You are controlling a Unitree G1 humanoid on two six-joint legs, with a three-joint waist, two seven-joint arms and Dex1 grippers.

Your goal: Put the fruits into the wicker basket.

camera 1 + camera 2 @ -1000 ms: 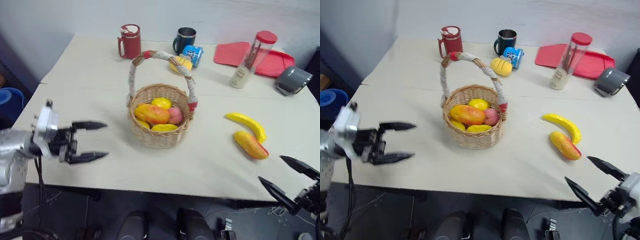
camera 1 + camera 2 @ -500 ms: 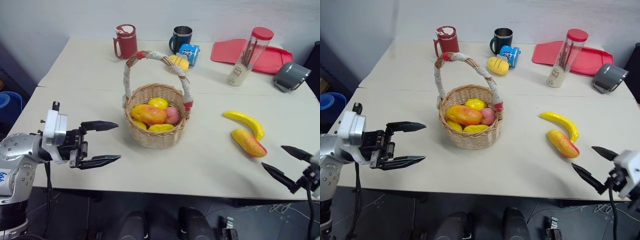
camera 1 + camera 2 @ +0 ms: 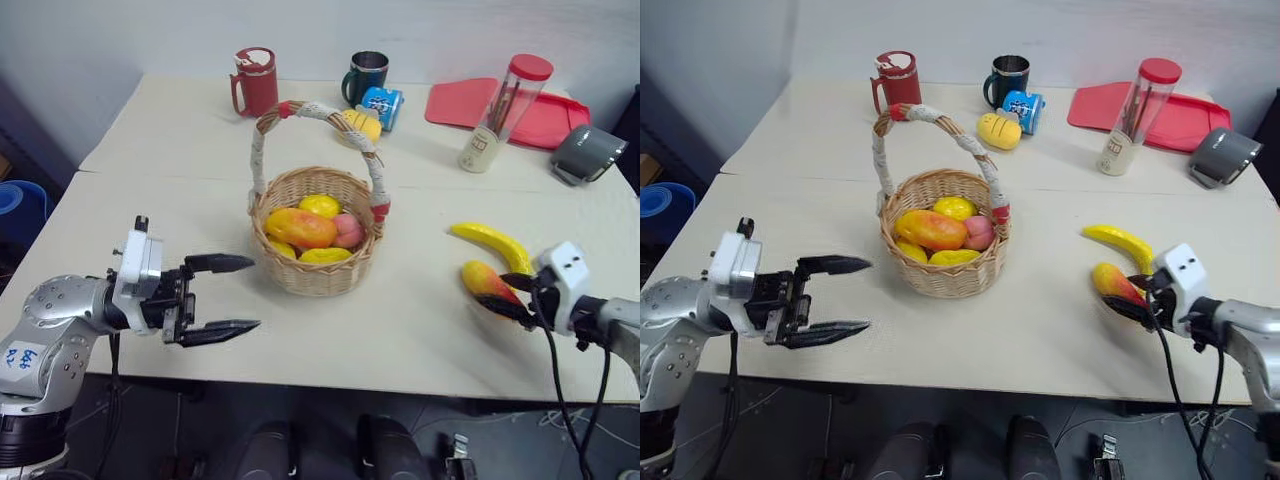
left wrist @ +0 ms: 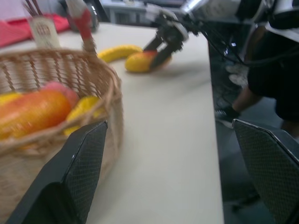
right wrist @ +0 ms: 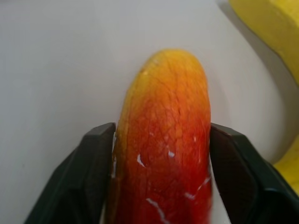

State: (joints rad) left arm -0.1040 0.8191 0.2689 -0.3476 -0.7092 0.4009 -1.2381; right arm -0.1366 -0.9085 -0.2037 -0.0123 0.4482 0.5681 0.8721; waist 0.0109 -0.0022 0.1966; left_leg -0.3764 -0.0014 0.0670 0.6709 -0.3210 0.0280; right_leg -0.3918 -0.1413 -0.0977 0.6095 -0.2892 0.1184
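Observation:
The wicker basket (image 3: 316,272) stands mid-table with a mango (image 3: 300,227) and several other toy fruits inside. To its right on the table lie a banana (image 3: 490,245) and a second mango (image 3: 485,282). My right gripper (image 3: 494,294) is shut on this mango's near end; in the right wrist view both fingers (image 5: 86,163) press against the sides of the mango (image 5: 163,140), with the banana (image 5: 266,28) beside it. My left gripper (image 3: 250,294) hovers open and holds nothing, left of the basket, pointing toward the basket (image 4: 56,93).
At the table's far side are a red mug (image 3: 257,82), a dark mug (image 3: 367,75), a blue can (image 3: 382,103), a yellow object (image 3: 360,127), a red tray (image 3: 470,105), a red-lidded clear bottle (image 3: 505,115) and a grey object (image 3: 588,152).
My right gripper has come forward from the table's front edge onto the loose mango and closed around it. The left gripper has drifted a little toward the basket, still open.

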